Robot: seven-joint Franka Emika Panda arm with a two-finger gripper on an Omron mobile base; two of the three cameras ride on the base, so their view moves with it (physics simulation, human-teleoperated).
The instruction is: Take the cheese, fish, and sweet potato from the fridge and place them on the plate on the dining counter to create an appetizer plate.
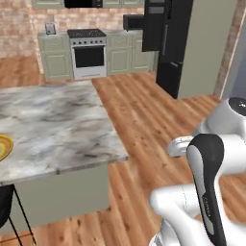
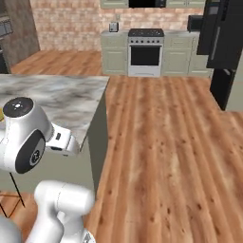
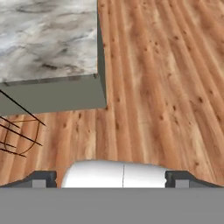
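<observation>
The gripper is open, its two fingertips far apart and with nothing between them, above the wood floor. Just ahead of it is the corner of the dining counter, with its marble top and grey-green base, and thin black stool legs beside the base. The plate lies on the counter at the left edge, only its yellow rim visible. Far across the floor the black fridge stands with a door open, near the stove and cabinets along the brick wall.
</observation>
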